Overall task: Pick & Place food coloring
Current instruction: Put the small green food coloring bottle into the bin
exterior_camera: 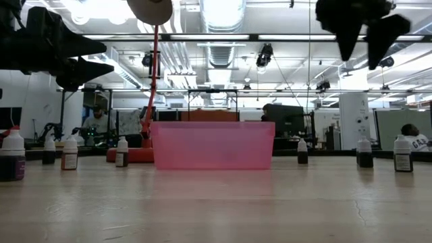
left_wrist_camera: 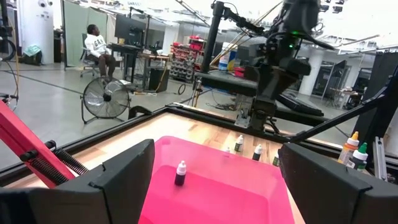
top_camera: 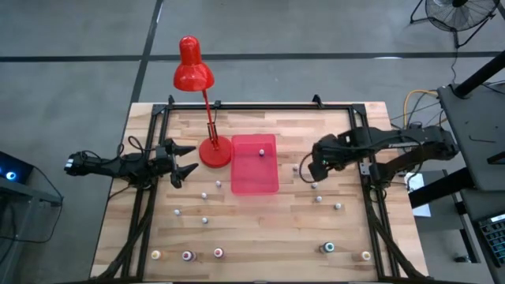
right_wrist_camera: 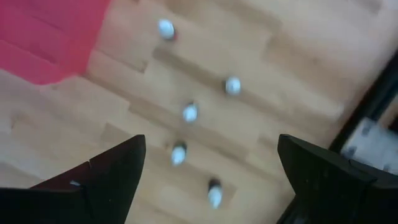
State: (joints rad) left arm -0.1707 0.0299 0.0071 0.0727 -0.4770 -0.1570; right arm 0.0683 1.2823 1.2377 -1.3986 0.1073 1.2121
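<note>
- The pink tray (top_camera: 254, 175) lies at the middle of the wooden table (top_camera: 260, 237), its long sides running away from the front edge; the red lamp's base (top_camera: 214, 151) sits just beside its left wall.
- One white-capped food coloring bottle (top_camera: 261, 150) stands upright inside the tray, toward the far end, clear of all four walls.
- The other food coloring bottles stand scattered on the bare wood: a small cluster (top_camera: 203, 196) left of the tray, another (top_camera: 316, 188) to its right, and a row along the front edge (top_camera: 187, 255).
- The right gripper (top_camera: 309, 164) hangs in the air above the right-hand cluster, between the tray's right wall and the table's black frame rail. Its fingers (right_wrist_camera: 99, 177) are spread wide with nothing between them; its wrist view looks down on five bottles on the wood.
- The left gripper (top_camera: 186, 160) waits over the table's left side, near the lamp base, pointing at the tray. Its jaws stand wide apart and empty.
- The widest open wood is the strip between the tray's near end and the front row of bottles.
- In the low view both grippers hang well above the tray's rim (exterior_camera: 212, 124).
</note>
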